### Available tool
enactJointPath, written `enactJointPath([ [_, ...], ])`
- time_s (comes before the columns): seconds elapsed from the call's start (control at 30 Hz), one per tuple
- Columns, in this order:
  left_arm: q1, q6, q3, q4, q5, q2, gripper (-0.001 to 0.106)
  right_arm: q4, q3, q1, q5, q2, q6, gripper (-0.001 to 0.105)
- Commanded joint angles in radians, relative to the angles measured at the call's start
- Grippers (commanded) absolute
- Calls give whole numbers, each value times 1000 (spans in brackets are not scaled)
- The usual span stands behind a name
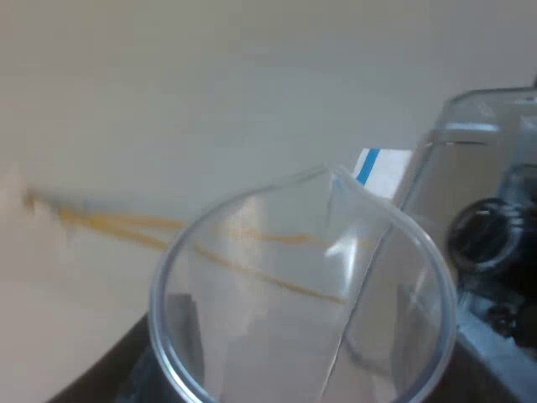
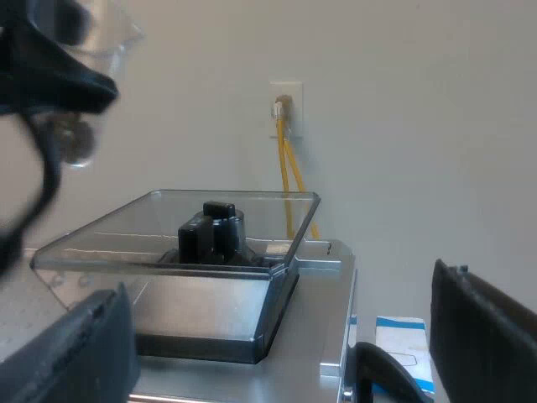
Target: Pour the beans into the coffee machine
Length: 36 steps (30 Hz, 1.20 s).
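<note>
The clear measuring glass (image 1: pixel 302 294) sits close before the left wrist camera, tilted with its spout toward the bean hopper (image 1: pixel 482 159), and I see dark beans in it. My left gripper (image 2: pixel 54 80) is shut on the glass (image 2: pixel 105 42), holding it in the air above and to the side of the hopper (image 2: pixel 201 239). The hopper is a clear, open box with a black knob inside, on the steel top of the espresso machine (image 2: pixel 315 336). My right gripper (image 2: pixel 277 369) hangs level with the machine's top, its fingers (image 2: pixel 80 353) wide open and holding nothing.
A white wall stands behind the machine, with an outlet (image 2: pixel 285 96) and yellow cables (image 2: pixel 292 180) running down from it. A blue and white box (image 2: pixel 403 336) lies beside the machine.
</note>
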Motion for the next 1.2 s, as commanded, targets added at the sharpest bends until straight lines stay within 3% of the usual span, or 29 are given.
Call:
enactJointPath([
  [0.03, -20, 182, -9, -9, -13, 12, 0, -15, -12, -4, -2, -2, -5, 74],
  [0.07, -28, 241, -9, -9, -16, 22, 0, -15, -12, -4, -2, -2, -5, 74],
  [0.2, -34, 361, -9, -4, -74, 35, 0, -15, -12, -4, -2, -2, -5, 74],
  [0.4, -34, 583, -9, -4, -74, 39, 0, -15, -12, -4, -2, -2, -5, 74],
  [0.47, -34, 691, -9, -4, -78, 39, 0, -15, -12, -4, -2, -2, -5, 74],
  [0.67, -34, 895, -9, -4, -77, 39, 0, -15, -12, -4, -2, -2, -5, 74],
  [1.07, -32, 1105, -9, -6, -26, 39, 0, -15, -12, -4, -2, -2, -5, 74],
  [1.2, -32, 1134, -9, -13, -26, 39, 0, -15, -12, -4, 0, -2, -5, 74],
])
